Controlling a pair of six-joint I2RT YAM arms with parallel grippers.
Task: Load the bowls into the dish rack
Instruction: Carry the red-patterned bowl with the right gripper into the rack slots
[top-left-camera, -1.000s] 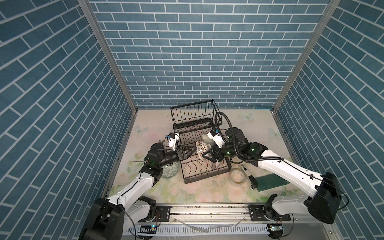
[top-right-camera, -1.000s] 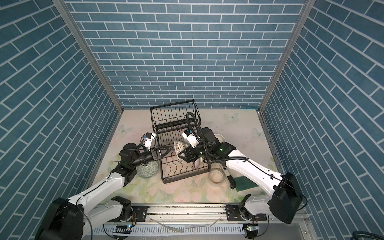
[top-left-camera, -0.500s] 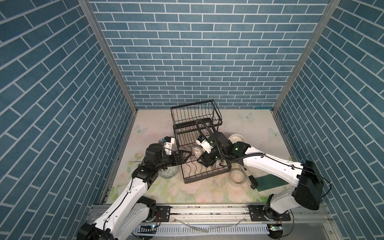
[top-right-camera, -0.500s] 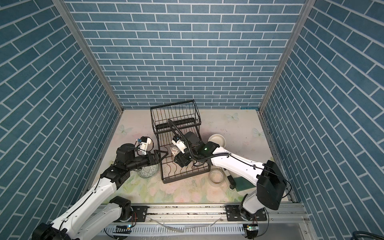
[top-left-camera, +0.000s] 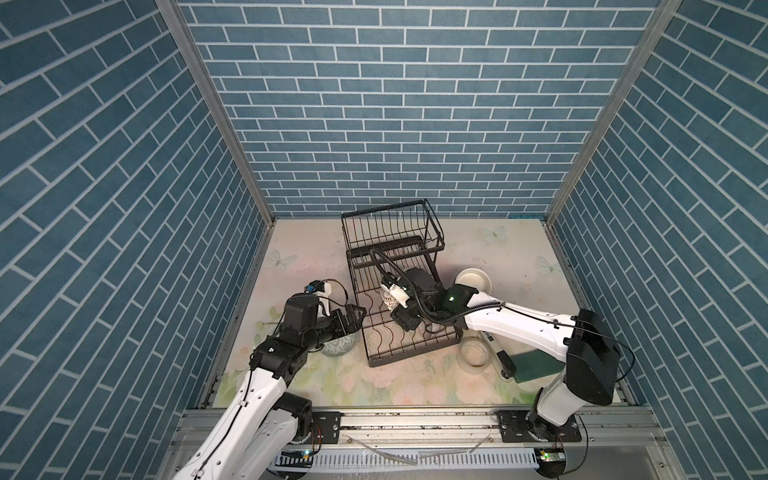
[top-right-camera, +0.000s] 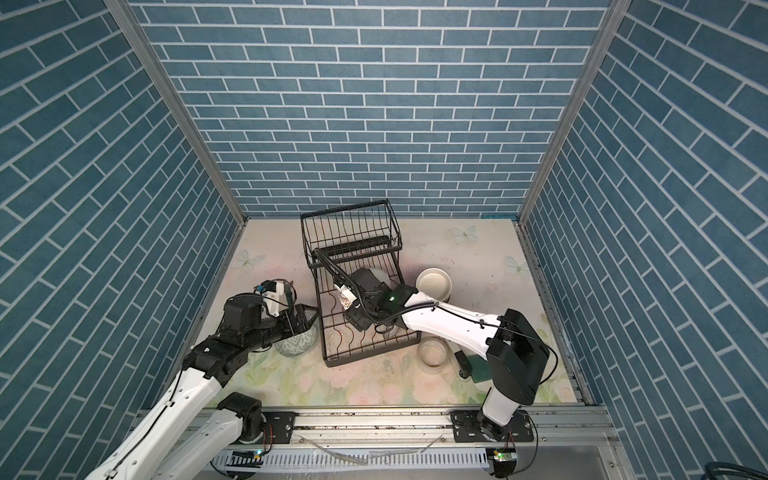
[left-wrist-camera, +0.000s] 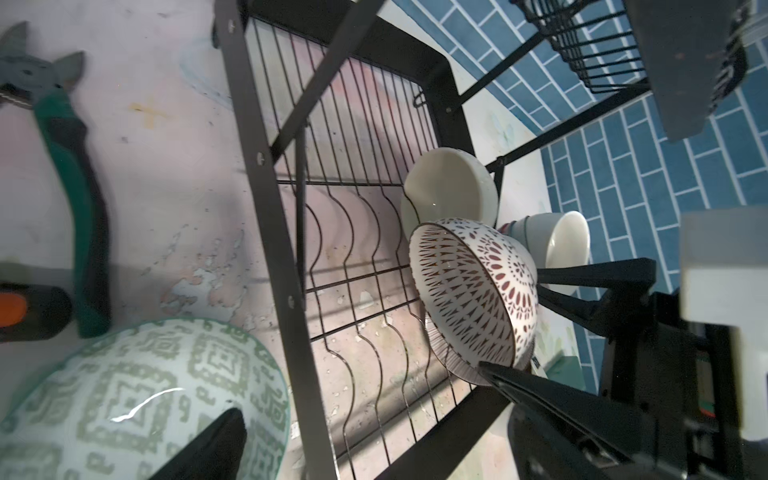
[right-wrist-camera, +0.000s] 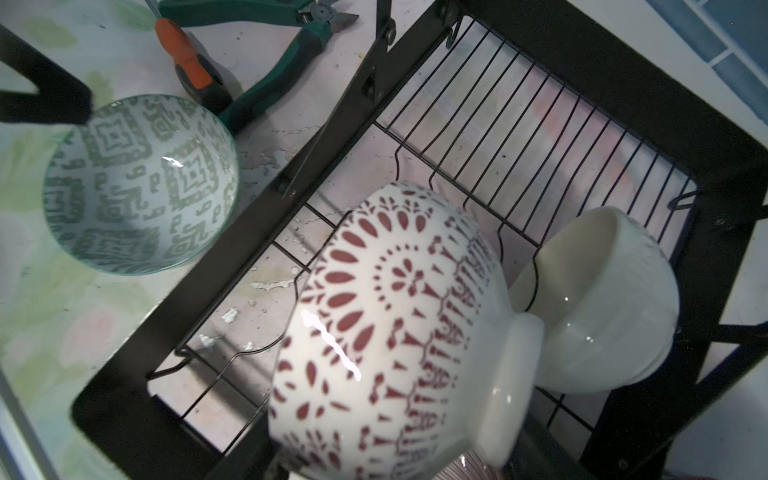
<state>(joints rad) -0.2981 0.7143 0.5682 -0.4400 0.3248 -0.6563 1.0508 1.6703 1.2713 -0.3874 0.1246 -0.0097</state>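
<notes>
We see the dish rack (left-wrist-camera: 274, 228) in the middle of the table. Its lower tray is open from above. The right arm bends low across this tray. The right gripper (left-wrist-camera: 509, 322) holds the red-patterned bowl (right-wrist-camera: 395, 324) tipped on its side, just over the curved wires. A cream bowl (right-wrist-camera: 602, 303) leans in the tray right beside it, so room is tight there. The wires nearer the front have more room.

The left arm stretches low along the rack's left edge. The left gripper (top-left-camera: 353, 313) is wide open over the green bowl (top-left-camera: 338, 343), which sits on the table just beside the rack.

Only the wrist views show the pliers (right-wrist-camera: 266, 83) and the screwdriver (right-wrist-camera: 187, 62) near the green bowl. Both top views show another cream bowl (top-left-camera: 473, 282) on the table, right of the rack.
</notes>
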